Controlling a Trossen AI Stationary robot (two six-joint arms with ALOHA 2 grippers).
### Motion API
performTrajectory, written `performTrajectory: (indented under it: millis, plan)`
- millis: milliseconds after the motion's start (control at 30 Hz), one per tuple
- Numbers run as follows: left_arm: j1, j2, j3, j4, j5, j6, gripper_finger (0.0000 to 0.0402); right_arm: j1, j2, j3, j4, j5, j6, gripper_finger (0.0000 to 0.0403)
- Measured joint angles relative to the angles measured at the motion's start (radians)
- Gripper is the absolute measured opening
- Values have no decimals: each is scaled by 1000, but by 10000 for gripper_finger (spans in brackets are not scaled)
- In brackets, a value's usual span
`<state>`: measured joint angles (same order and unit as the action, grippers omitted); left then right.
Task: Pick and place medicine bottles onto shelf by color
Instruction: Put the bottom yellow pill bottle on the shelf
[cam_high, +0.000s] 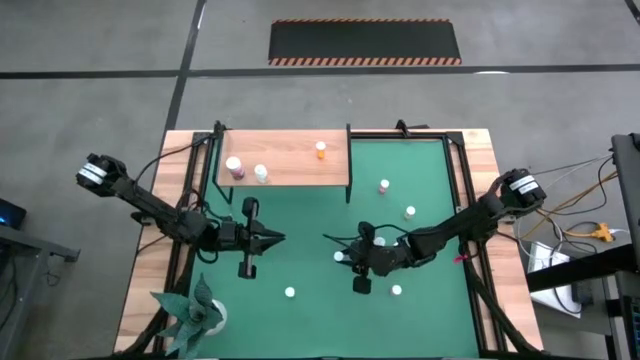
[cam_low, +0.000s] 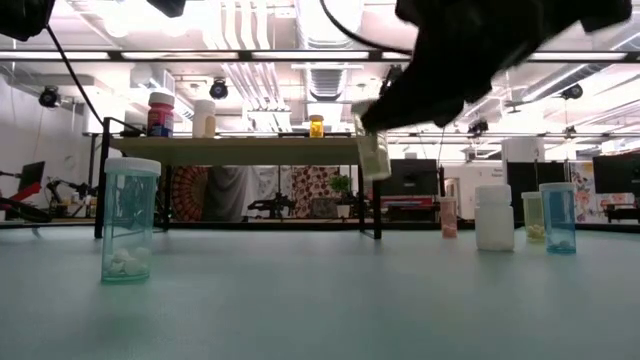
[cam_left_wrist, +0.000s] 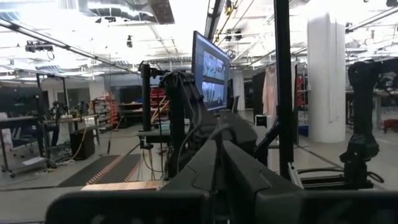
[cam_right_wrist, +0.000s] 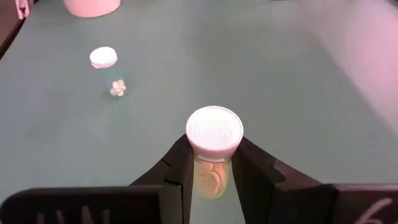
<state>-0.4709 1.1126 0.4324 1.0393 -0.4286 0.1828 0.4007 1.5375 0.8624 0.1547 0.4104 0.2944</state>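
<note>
The light-wood shelf (cam_high: 283, 160) stands at the mat's far left and carries a pink (cam_high: 234, 167), a pale (cam_high: 261, 173) and an orange bottle (cam_high: 320, 150). My right gripper (cam_high: 345, 252) is over the middle of the green mat (cam_high: 430, 170), shut on a pale see-through bottle with a white cap (cam_right_wrist: 214, 130). Several more bottles stand upright on the mat, among them a pink one (cam_high: 384, 186), a white-capped one (cam_high: 410, 211), one near the front (cam_high: 289, 293) and a pale blue one (cam_low: 131, 232). My left gripper (cam_high: 275, 238) is shut and empty, in front of the shelf. My right gripper pinches the bottle's body just under the cap (cam_right_wrist: 211, 163) between its two fingers, one on either side. The fingers slant down from the table's right side. The bottle (cam_low: 374, 150) is lifted clear of the mat and tilted.
A green-leaved paper plant (cam_high: 190, 315) stands at the near left corner. Thin black posts (cam_low: 378, 190) hold up the shelf. A pink (cam_low: 448, 216), a white (cam_low: 494, 217), a pale green (cam_low: 535, 215) and a blue bottle (cam_low: 557, 217) stand in the low view.
</note>
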Motion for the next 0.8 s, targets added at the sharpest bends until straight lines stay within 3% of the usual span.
performTrajectory:
  millis: [200, 367, 800]
  plan:
    - [0, -1, 0, 1, -35, 67, 8, 0, -57, 102, -207, 1, -8, 80]
    - [0, -1, -1, 0, -103, 113, 8, 0, -66, 176, -266, 0, -63, 81]
    - [0, -14, 6, 1, -104, 176, 8, 0, -64, 381, -538, -2, -95, 80]
